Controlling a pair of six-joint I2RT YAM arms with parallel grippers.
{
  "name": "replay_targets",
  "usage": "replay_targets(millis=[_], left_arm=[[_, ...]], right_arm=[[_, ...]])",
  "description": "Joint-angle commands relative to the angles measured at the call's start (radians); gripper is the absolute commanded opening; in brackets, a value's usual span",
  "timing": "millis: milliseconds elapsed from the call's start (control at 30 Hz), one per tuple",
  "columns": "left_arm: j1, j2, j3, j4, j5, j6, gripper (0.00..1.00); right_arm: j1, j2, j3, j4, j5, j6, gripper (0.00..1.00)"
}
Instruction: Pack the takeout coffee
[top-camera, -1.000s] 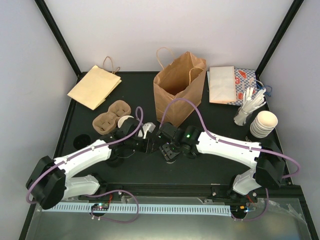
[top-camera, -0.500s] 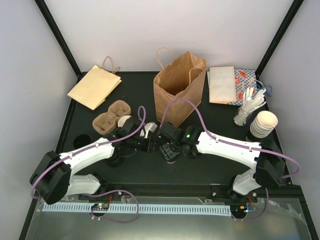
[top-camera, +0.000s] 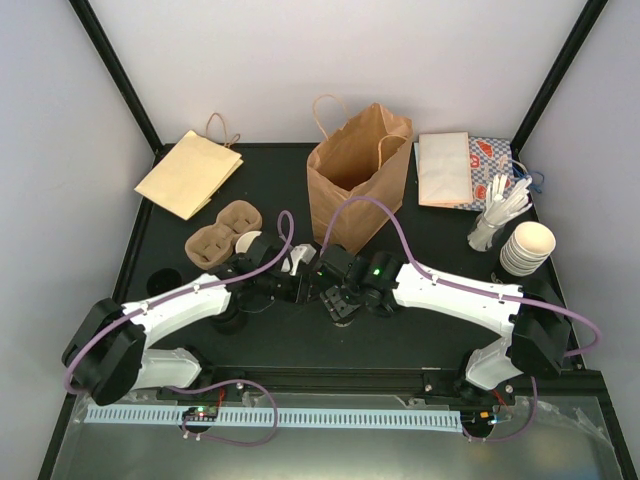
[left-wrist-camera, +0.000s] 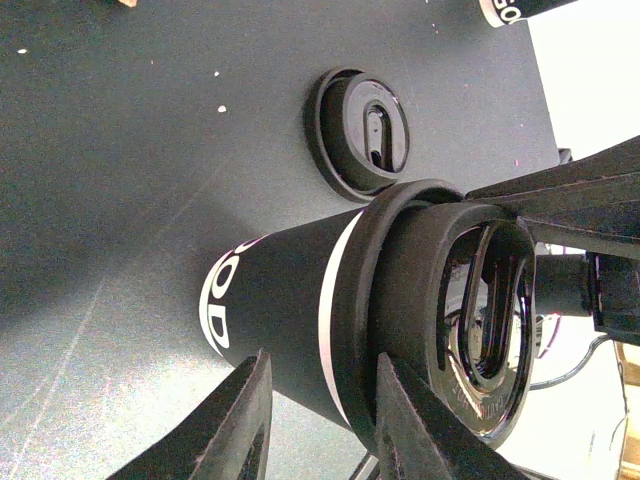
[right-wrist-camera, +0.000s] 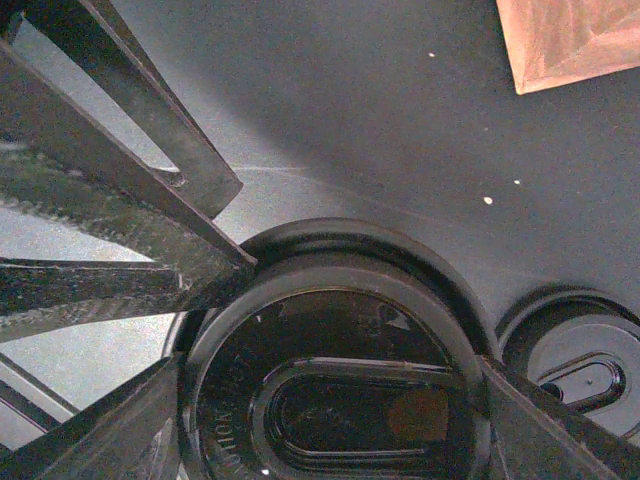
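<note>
The right gripper's (right-wrist-camera: 330, 372) jaws stand open around the rim of the takeout coffee's lid (right-wrist-camera: 335, 405), one finger to each side. The left gripper's (left-wrist-camera: 323, 360) jaws stand apart, one finger level with the lid's edge and the other lower on the cup wall. Whether they touch it cannot be told.

The takeout coffee (left-wrist-camera: 280, 300) is a black cup with a white band and white lettering, capped in black. It stands upright on the dark table (left-wrist-camera: 120, 200), just in front of the standing brown paper bag (top-camera: 355, 175), on the arms' side of it.

A loose black lid (left-wrist-camera: 362, 130) lies flat near the bag's foot, just beside the cup. The brown cup carrier (top-camera: 222, 232) sits left of the bag, with a small white cup (top-camera: 250, 240) at its right end.
</note>
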Motion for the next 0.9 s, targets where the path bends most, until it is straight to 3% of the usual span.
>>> replay_targets(millis=[0,233,600,733,867], left_arm=[[-0.012,-0.011,0.018,-0.08,-0.088,0.041,0.29],[-0.008,-0.134,0.104,-0.223,-0.175,0.075,0.31],[0.02,-0.323,0.268,-0.457,-0.419,0.158,0.38],[0.049,-0.379,0.307,-0.473,-0.478,0.18,0.48],[0.08,-0.36,0.385,-0.514,-0.518,0.213,0.82]], right_arm=[[0.008,0.049,-0.043,-0.034,-0.034,-0.015,0.75],[0.007,0.035,-0.036,-0.043,-0.002,-0.009,0.74],[0.004,-0.061,0.015,-0.07,0.099,-0.014,0.71],[-0.007,-0.098,0.032,-0.094,0.126,-0.038,0.71],[-0.032,-0.138,0.051,-0.111,0.139,-0.062,0.71]])
